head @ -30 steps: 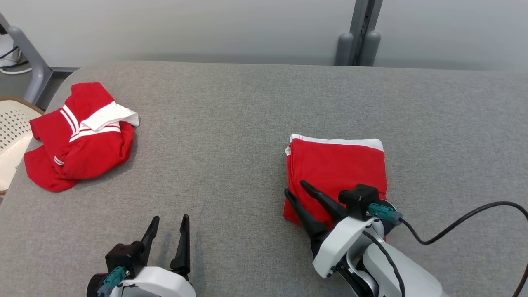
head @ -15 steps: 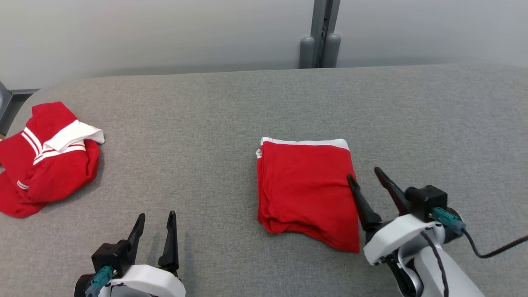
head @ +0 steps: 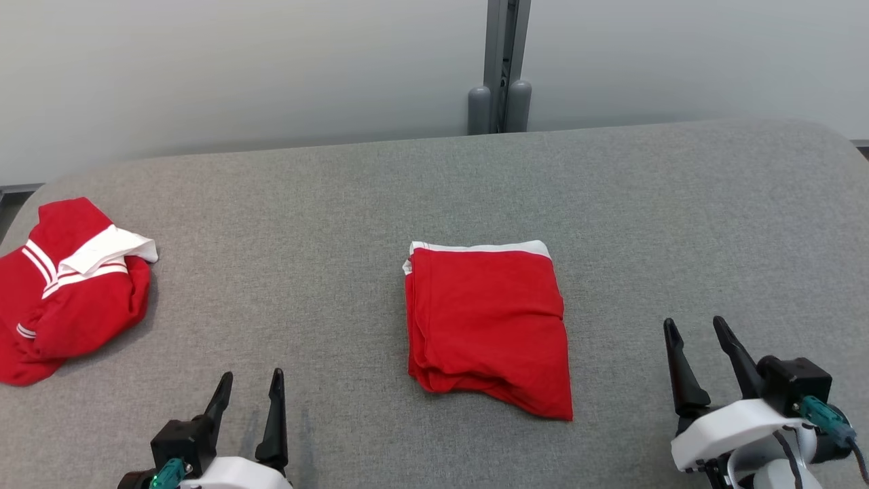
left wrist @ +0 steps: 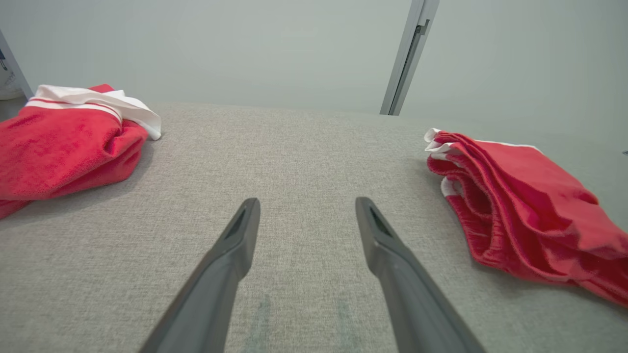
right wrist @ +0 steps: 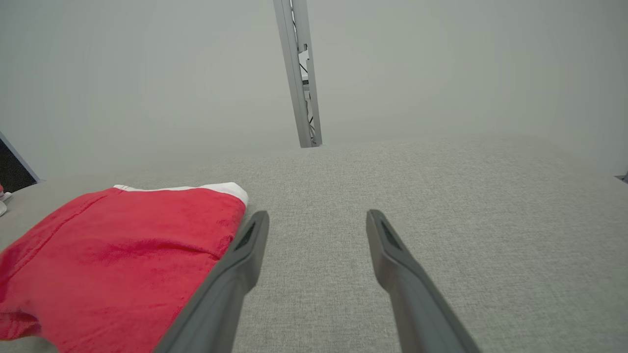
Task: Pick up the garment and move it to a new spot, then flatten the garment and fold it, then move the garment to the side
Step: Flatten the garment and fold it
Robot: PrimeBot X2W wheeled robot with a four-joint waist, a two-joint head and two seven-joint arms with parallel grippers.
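A folded red garment (head: 485, 326) lies flat on a grey padded table (head: 679, 224), straight out from the grey post (head: 499, 68) that stands upright behind the table's far edge, on the side nearer the robot. It forms a rough rectangle of stacked layers. A narrow white band runs along the edge facing the post, and the layered folds show along its left side. Nothing touches it.

The right gripper (head: 694, 320) hovers to the right of the post's line and nearer the robot than the garment, apart from the cloth. Its two dark fingers are spread wide with nothing between them. The left gripper (head: 252, 372) sits to the left of the post's line, at the table's near edge. It is also spread wide and empty, with bare table between its fingers.

Far to the left of the post, near the table's left edge, a crumpled red garment (head: 68, 299) with white stripes lies in a loose heap.
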